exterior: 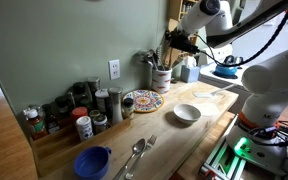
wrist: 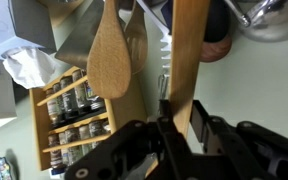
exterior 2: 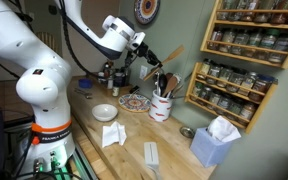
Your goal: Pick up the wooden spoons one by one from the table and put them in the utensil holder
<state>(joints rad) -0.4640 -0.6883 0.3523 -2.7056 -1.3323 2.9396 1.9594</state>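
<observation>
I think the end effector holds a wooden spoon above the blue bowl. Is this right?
Not quite. The end effector does hold a wooden spoon, but it hangs above the utensil holder, not the blue bowl. That bowl sits far away, near the other end of the table. Both exterior views show this.

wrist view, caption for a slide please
Gripper holding a wooden spoon by its handle, close to other wooden utensils, spice rack behind
</observation>
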